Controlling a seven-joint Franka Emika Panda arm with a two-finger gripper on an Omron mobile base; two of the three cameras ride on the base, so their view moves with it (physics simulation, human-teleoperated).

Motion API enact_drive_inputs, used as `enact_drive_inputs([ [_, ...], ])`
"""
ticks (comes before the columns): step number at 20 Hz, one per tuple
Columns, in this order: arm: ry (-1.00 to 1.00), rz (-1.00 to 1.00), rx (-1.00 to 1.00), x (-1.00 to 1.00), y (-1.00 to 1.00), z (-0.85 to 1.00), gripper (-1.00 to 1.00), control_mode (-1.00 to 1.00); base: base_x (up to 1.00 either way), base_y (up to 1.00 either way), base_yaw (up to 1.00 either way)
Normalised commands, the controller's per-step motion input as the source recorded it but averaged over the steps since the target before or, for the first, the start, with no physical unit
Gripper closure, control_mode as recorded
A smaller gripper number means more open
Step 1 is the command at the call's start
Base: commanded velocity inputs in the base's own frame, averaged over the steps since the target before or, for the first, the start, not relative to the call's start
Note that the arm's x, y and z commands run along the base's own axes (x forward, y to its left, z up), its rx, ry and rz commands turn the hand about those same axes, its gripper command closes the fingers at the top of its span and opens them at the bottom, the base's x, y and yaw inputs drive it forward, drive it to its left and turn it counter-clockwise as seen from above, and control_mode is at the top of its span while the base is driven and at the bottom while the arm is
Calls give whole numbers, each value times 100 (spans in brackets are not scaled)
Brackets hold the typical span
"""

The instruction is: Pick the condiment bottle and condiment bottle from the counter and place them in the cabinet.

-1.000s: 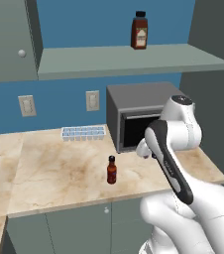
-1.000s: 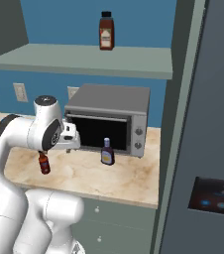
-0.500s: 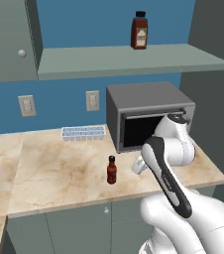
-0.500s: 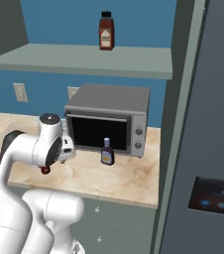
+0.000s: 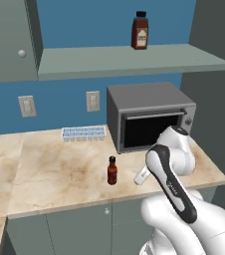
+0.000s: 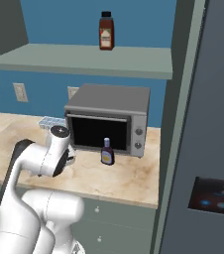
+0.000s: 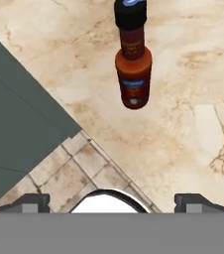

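Note:
A small red-brown condiment bottle (image 5: 112, 170) with a dark cap stands upright near the counter's front edge. In the hand view this bottle (image 7: 133, 64) lies ahead of my gripper (image 7: 113, 202), well clear of the fingertips. The gripper is open with nothing between its fingers. In the left base view my gripper (image 5: 141, 177) hangs low just right of that bottle. A second condiment bottle (image 6: 107, 152) with a purple label stands in front of the toaster oven. A larger brown bottle (image 5: 140, 31) stands on the open cabinet shelf (image 5: 134, 60) above.
A grey toaster oven (image 5: 149, 117) sits at the back right of the marble counter (image 5: 55, 169). An ice cube tray (image 5: 83, 133) lies by the wall. A closed cabinet door (image 5: 10, 40) is up left. A tall dark fridge (image 6: 208, 149) stands at the right.
The arm has folded down and the hand has dropped from mid-height to just above the counter's front, right of the red-brown bottle. The jaws stayed open. No bottle has moved.

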Motion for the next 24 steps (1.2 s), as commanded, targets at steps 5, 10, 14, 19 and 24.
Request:
enact_drive_inputs([
  [5, -5, 15, 10, 0, 0, -14, -100, -100, 0, 0, 0],
  [10, -8, 12, 12, 0, 0, -4, -100, -100, 0, 0, 0],
  [14, -7, 11, 12, 0, 0, -4, -100, -100, 0, 0, 0],
  [19, -3, 10, 13, 8, 1, -8, -100, -100, 0, 0, 0],
  [24, -3, 8, 12, 17, 10, -6, -100, -100, 0, 0, 0],
])
